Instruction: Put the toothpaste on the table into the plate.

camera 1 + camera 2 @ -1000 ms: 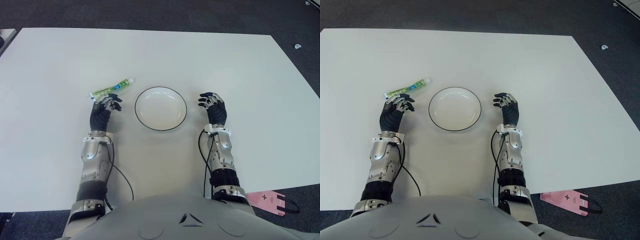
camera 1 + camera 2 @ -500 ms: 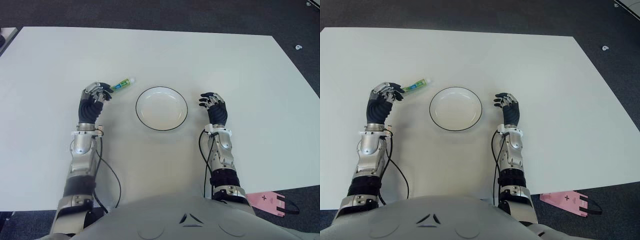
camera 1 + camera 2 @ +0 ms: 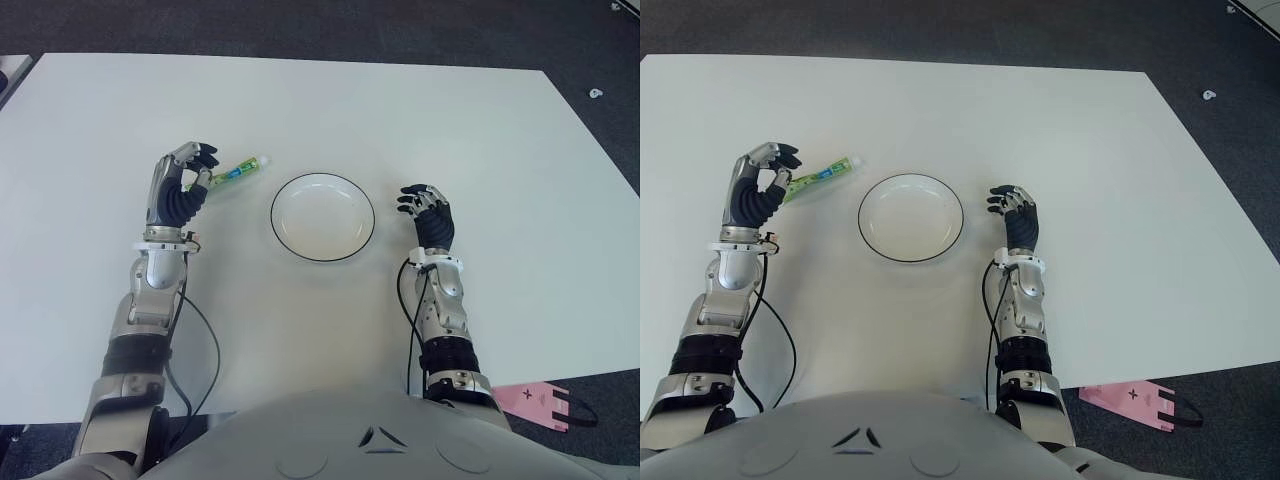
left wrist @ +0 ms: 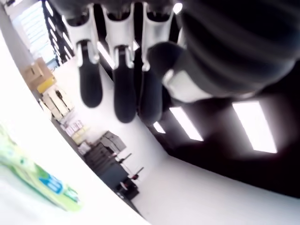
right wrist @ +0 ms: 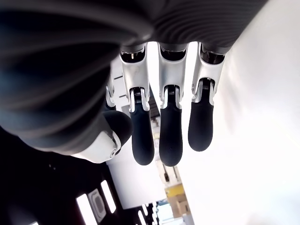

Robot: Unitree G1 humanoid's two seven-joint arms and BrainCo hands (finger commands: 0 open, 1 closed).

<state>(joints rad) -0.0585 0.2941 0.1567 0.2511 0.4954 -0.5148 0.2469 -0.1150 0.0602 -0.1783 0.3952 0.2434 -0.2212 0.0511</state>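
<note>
A green toothpaste tube point(image 3: 234, 171) with a white cap lies on the white table point(image 3: 420, 120), just left of the plate and pointing toward its far left rim. The white plate point(image 3: 372, 214) has a dark rim and nothing in it. My left hand point(image 3: 196, 168) is raised over the tube's flat tail end, its fingers point(image 4: 117, 96) relaxed and apart from the thumb, holding nothing. The tube point(image 4: 35, 174) shows below that hand in the left wrist view, not touched. My right hand point(image 3: 426, 207) shows just right of the plate, fingers point(image 5: 169, 136) loosely extended and empty.
A pink tag point(image 3: 540, 401) lies on the dark floor off the table's near right corner. A small white object point(image 3: 595, 93) sits on the floor beyond the right edge. Black cables run along both forearms.
My left hand has shifted left and lifted, its wrist turned up so the fingers now hang over the tube's tail. The tube has turned slightly, its tail now nearer to me; the plate and the right hand have not moved.
</note>
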